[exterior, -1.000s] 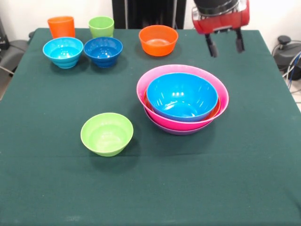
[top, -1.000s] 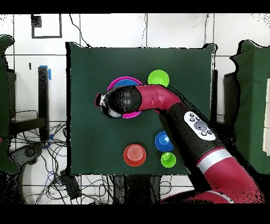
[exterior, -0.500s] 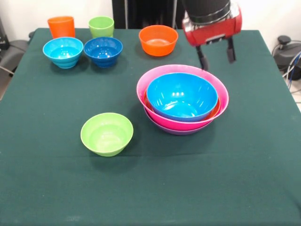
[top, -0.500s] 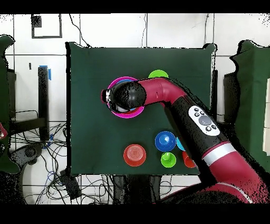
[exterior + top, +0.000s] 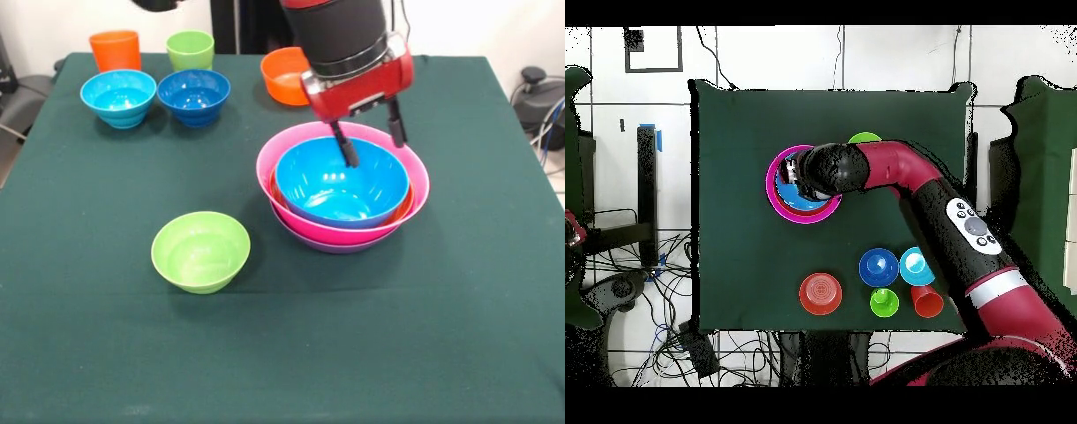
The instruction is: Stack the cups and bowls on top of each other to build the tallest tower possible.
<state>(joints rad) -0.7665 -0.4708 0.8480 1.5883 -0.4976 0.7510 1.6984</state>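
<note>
The tower stands right of the table's middle: a big blue bowl [image 5: 340,187] nested in a wide orange one [image 5: 407,208], a pink one [image 5: 267,172] and a purple one [image 5: 340,248]. My gripper [image 5: 371,141] is open and empty, its fingers hanging just above the blue bowl's far rim. A small lime-green bowl [image 5: 200,251] sits alone at the front left. A small orange bowl [image 5: 281,75] behind the tower is partly hidden by the gripper. At the far left stand light-blue [image 5: 118,95] and dark-blue [image 5: 193,94] bowls, the orange cup [image 5: 115,49] and the lime-green cup [image 5: 190,49].
In the overhead view the arm [image 5: 895,175] reaches across the table onto the tower [image 5: 777,200] and covers part of the lime-green bowl [image 5: 863,139]. The green table [image 5: 441,336] has its edges near all sides.
The gripper has moved from the table's far right corner leftward and down to above the tower's blue bowl. It stays open. No bowl or cup has moved.
</note>
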